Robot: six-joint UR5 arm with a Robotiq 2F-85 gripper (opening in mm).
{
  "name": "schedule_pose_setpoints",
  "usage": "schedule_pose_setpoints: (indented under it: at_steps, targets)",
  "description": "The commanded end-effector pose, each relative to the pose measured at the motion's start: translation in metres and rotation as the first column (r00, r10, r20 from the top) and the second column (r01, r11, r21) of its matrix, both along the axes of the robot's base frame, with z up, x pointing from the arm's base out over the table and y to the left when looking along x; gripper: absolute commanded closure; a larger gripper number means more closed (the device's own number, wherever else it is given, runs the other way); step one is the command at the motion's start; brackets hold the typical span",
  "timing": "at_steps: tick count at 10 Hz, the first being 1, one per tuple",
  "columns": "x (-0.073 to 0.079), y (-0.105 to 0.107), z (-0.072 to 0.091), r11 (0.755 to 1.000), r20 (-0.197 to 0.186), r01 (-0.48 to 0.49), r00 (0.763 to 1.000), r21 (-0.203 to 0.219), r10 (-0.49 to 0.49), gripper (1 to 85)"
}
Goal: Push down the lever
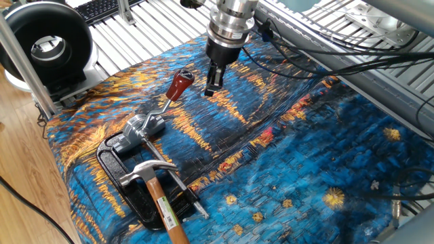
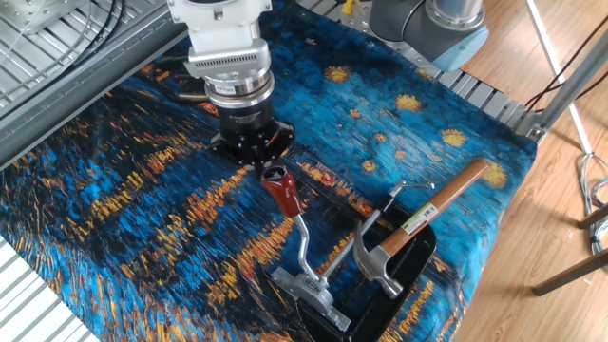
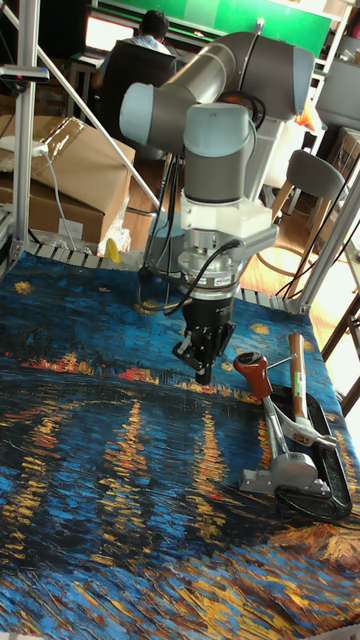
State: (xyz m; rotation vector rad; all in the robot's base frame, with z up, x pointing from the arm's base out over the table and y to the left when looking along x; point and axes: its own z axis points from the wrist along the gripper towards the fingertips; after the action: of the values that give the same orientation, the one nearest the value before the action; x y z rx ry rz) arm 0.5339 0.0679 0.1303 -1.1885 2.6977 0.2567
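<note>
The lever [image 1: 169, 102] is a thin silver rod with a dark-red tapered end [image 1: 180, 84], rising at a slant from a silver pivot [image 1: 139, 126] on the blue and orange cloth. The red end also shows in the other fixed view [image 2: 282, 190] and in the tall view [image 3: 253, 375]. My gripper [image 1: 213, 86] hangs just to the right of the red end, a small gap apart, with its fingers together and nothing between them. In the other fixed view the gripper [image 2: 250, 158] sits just behind the red end, and in the tall view the gripper [image 3: 202, 372] is to its left.
A hammer [image 1: 159, 196] with a wooden shaft lies across a black C-clamp beside the pivot. A black round device [image 1: 44, 44] stands at the back left. Cables [image 1: 305, 61] trail behind the arm. The cloth's left edge meets the wooden floor.
</note>
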Motion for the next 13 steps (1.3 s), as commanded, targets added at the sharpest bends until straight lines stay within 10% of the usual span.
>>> schedule_pose_setpoints:
  at_steps: [1,4,10,13]
  targets:
    - [-0.002,-0.008,-0.004,1.0,0.029,-0.024,0.999,0.02,0.023,84.3]
    - [-0.011,-0.039,-0.013,0.999,0.012,-0.018,1.0,-0.041,0.018,84.3]
    - [-0.02,-0.052,-0.018,1.0,0.012,-0.016,1.0,-0.024,0.017,84.3]
    - [-0.022,-0.033,-0.014,0.999,0.006,-0.013,1.0,0.05,0.013,84.3]
